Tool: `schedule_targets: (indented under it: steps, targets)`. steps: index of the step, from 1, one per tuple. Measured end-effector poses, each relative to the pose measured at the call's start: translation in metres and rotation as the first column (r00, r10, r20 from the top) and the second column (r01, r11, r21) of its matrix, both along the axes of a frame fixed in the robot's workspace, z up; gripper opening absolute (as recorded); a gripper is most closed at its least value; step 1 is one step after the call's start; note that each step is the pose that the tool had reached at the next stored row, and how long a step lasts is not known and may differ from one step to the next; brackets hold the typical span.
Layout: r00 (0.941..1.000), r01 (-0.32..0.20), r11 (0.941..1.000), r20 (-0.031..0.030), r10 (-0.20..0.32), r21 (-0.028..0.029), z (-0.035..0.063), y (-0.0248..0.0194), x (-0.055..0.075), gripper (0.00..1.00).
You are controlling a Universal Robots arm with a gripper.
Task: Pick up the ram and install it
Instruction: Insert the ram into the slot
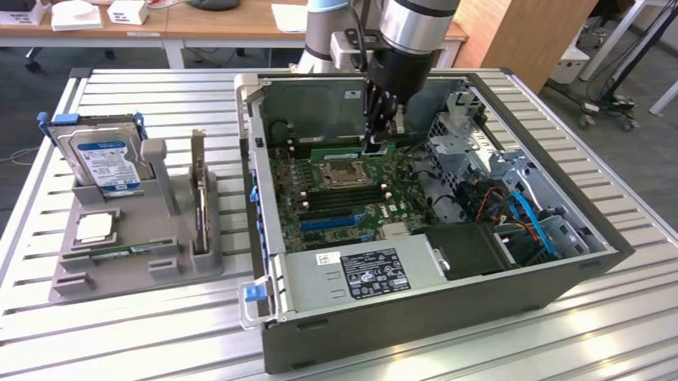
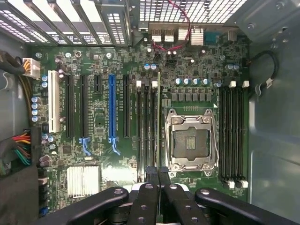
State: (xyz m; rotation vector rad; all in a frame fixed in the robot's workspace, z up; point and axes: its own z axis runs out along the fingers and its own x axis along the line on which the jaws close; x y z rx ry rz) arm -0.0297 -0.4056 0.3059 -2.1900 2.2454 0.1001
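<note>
Inside the open grey metal computer case [image 1: 424, 333] now, and the black jaws are clamped tight on the ram [image 1: 344, 146], the long, thin green circuit-board stick. It's pinched from above with its long side level, just over the green motherboard [image 1: 317, 194]. That grip leaves the lower contact edge free to face the board.

From the wrist view the ram [image 2: 159, 117] shows edge-on, a thin line running parallel with the black memory slots [image 2: 145, 131] just beside the square silver processor socket [image 2: 192, 140]. I'd judge it's lined up that way so it can go straight down. I can't tell whether it's touching a slot.

Over on the slatted metal bench [image 1: 127, 333], the grey moulded holder [image 1: 138, 262] has the silver hard drive [image 1: 101, 163] standing upright, well apart from the work.
</note>
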Motion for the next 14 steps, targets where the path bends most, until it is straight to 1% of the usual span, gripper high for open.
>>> schedule_targets:
  steps: [3, 10, 14]
  targets:
    - [1.0000, 0.000, 1.0000, 0.0001, 0.000, 0.0001, -0.0028, 0.0000, 0.0000, 0.11]
    - [1.0000, 0.000, 1.0000, 0.0002, 0.000, 0.0006, -0.0031, -0.0002, 0.0000, 0.11]
    - [1.0000, 0.000, 1.0000, 0.0000, 0.000, 0.0005, -0.0030, -0.0035, 0.0000, 0.11]
